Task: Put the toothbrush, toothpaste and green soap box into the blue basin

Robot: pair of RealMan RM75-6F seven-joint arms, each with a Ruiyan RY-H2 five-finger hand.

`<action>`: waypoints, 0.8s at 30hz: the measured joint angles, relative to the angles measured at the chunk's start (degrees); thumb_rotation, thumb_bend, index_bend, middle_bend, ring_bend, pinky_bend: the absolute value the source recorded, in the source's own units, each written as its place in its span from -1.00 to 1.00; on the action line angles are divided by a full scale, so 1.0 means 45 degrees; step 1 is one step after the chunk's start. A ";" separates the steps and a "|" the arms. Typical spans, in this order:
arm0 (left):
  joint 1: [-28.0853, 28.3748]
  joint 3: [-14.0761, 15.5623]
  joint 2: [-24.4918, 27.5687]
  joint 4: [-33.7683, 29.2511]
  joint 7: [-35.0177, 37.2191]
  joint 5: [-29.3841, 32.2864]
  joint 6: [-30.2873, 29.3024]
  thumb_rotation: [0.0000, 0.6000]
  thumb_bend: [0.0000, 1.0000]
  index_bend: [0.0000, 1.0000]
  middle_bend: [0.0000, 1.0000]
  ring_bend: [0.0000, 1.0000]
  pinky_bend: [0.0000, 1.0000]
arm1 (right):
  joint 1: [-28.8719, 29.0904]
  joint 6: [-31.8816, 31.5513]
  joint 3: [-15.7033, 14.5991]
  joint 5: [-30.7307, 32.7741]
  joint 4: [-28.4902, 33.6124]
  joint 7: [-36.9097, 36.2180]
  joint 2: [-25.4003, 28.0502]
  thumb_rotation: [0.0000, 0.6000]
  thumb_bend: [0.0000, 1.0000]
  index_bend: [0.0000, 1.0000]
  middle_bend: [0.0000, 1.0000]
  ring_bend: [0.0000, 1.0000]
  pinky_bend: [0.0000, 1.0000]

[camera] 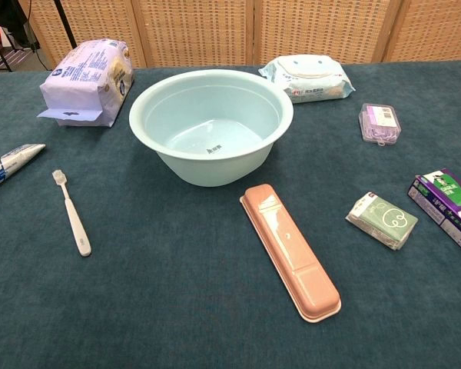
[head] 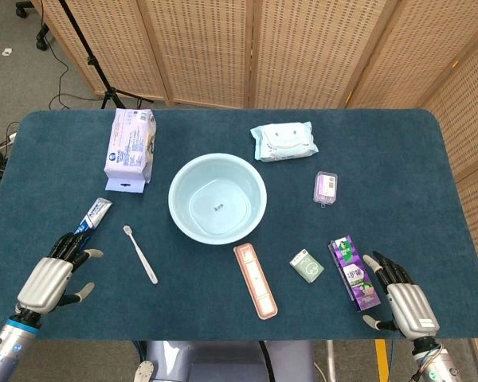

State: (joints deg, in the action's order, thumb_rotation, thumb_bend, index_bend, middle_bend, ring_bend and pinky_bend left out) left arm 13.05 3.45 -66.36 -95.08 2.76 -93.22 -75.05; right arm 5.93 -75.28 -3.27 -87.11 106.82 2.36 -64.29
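Note:
The light blue basin [head: 259,195] [camera: 280,108] stands empty at the table's middle. A white toothbrush [head: 141,254] [camera: 71,212] lies left of it. Further left lies the toothpaste tube [head: 97,213] [camera: 9,163]. The green soap box [head: 307,266] [camera: 383,220] sits right of a pink case. My left hand [head: 52,276] hovers open at the front left, its fingertips over the tube's lower end. My right hand [head: 401,297] is open at the front right, beside the purple box. Neither hand shows in the chest view.
A pink toothbrush case [head: 255,280] [camera: 290,249] lies in front of the basin. A purple box [head: 353,271] [camera: 448,204] lies by the right hand. A lilac tissue pack [head: 130,145], a wipes pack [head: 283,142] and a small purple container [head: 326,188] sit further back.

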 measured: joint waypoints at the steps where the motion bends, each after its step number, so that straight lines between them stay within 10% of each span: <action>1: 0.0127 -0.0025 0.0160 -0.0135 -0.0068 0.0069 0.0222 1.00 -0.41 -0.25 -1.00 -1.00 -1.00 | 0.0000 0.0001 -0.0009 -0.0018 0.0005 0.0000 -0.0001 1.00 -0.89 -0.89 -1.00 -1.00 -0.84; 24: 0.2518 -0.1363 -0.0601 0.0206 -0.3210 0.3691 0.3917 1.00 -0.34 -0.15 -1.00 -1.00 -1.00 | -0.0059 -0.0235 -0.0035 -0.0354 0.0038 -0.0521 0.0187 1.00 -0.89 -0.89 -1.00 -1.00 -0.84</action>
State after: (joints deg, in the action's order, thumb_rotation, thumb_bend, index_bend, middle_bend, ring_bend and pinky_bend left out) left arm 24.38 -2.68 -69.06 -94.15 -11.69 -76.62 -57.43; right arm 5.67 -76.34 -3.43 -88.70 106.99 0.02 -63.45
